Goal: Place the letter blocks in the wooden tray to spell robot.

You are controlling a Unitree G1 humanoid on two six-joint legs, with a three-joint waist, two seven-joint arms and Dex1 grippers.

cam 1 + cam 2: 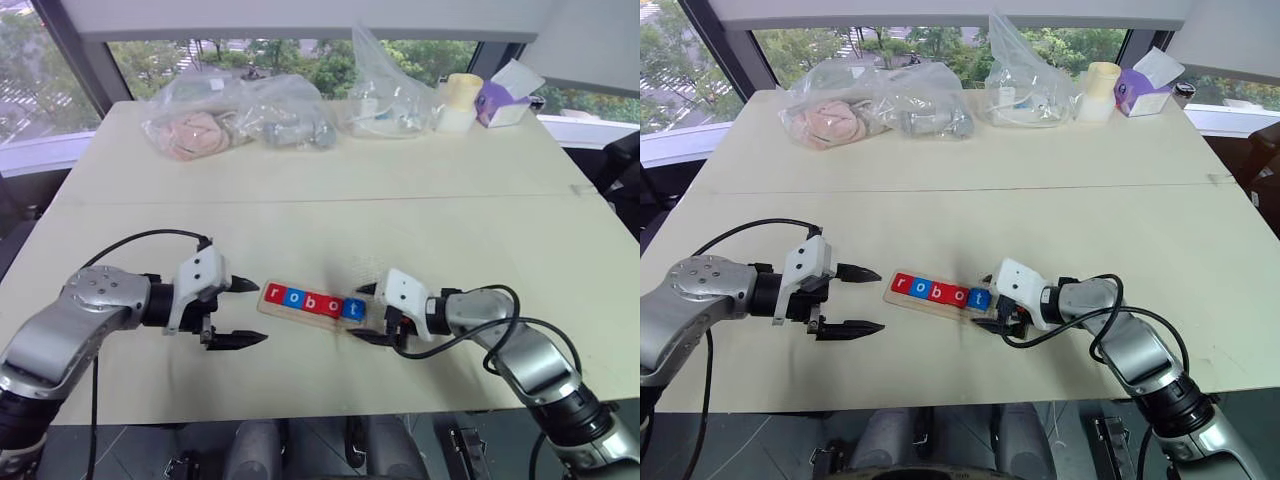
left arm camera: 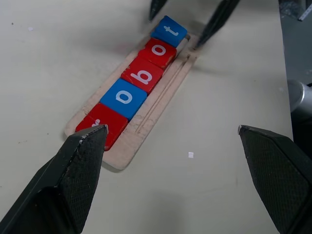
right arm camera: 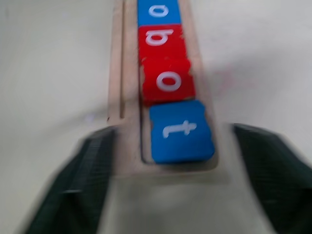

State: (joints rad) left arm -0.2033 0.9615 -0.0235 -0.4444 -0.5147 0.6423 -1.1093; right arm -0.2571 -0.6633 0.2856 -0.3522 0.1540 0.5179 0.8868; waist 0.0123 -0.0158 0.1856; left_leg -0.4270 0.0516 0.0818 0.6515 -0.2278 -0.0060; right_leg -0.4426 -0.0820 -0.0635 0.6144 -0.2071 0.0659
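Pale table (image 1: 300, 200), wooden tray (image 2: 146, 129), glossy square letter blocks (image 2: 142, 75)

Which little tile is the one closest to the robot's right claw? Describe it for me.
On the pale table, find the wooden tray between the two grippers. Five letter tiles sit in it spelling robot. Yours is the blue "t" tile at the row's end, between the right gripper's open fingers; its neighbour is red.

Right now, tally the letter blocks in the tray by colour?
Red letter blocks: 3 (r, b, second o)
Blue letter blocks: 2 (first o, t)
Total: 5, all in the wooden tray.
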